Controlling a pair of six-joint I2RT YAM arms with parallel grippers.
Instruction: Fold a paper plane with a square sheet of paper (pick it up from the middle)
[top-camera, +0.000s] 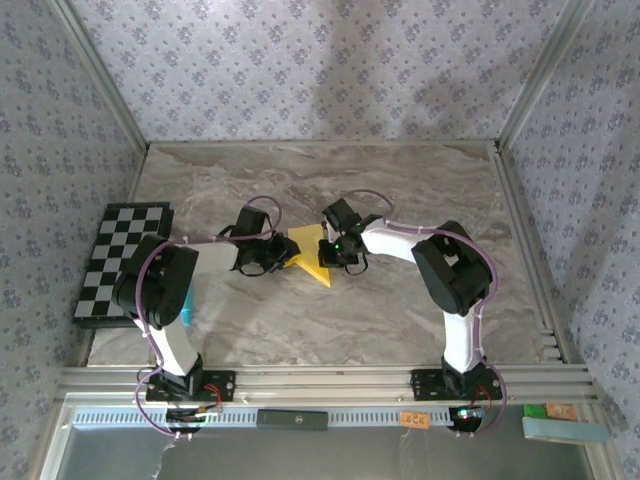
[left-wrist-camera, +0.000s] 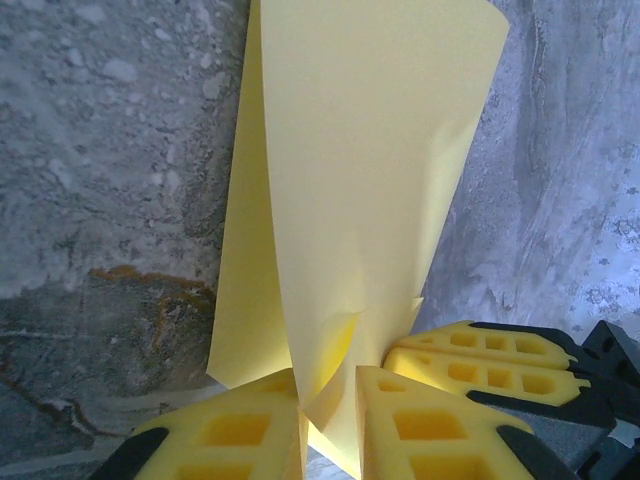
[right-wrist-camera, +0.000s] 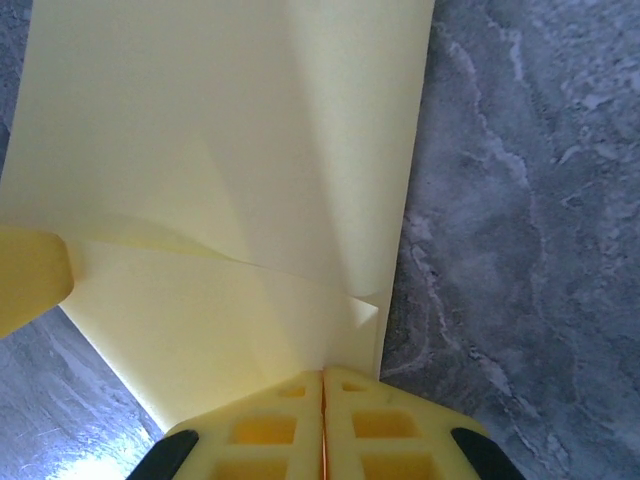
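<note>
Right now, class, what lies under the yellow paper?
Grey marbled table shows around the yellow paper and likely runs on beneath it. The patch directly under the sheet is covered, so nothing there can be checked.

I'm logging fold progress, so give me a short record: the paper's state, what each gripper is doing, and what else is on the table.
paper: yellow, partly folded, flaps lifted, middle of the table, between both grippers
left gripper: pads either side of a folded edge, nearly closed; grip unclear
right gripper: shut on the paper's edge
checkered board: at the table's left edge, apart from the paper
plane: not yet formed
</note>
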